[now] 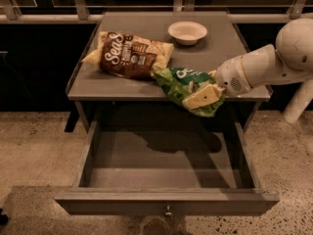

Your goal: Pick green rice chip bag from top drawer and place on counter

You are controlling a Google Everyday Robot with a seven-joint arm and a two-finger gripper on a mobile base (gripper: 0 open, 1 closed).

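The green rice chip bag [182,86] is held in the air at the counter's front edge, partly over the counter [205,58] and partly over the open top drawer [166,168]. My gripper [204,96] reaches in from the right on its white arm and is shut on the bag, one cream finger lying across the bag's front. The drawer is pulled fully out, its inside bare, with a small metal knob [167,211] on the front panel.
A larger brown-and-cream chip bag [128,54] lies on the counter's left half. A white bowl [187,32] sits at the back centre. A railing runs behind the counter. Speckled floor surrounds the cabinet.
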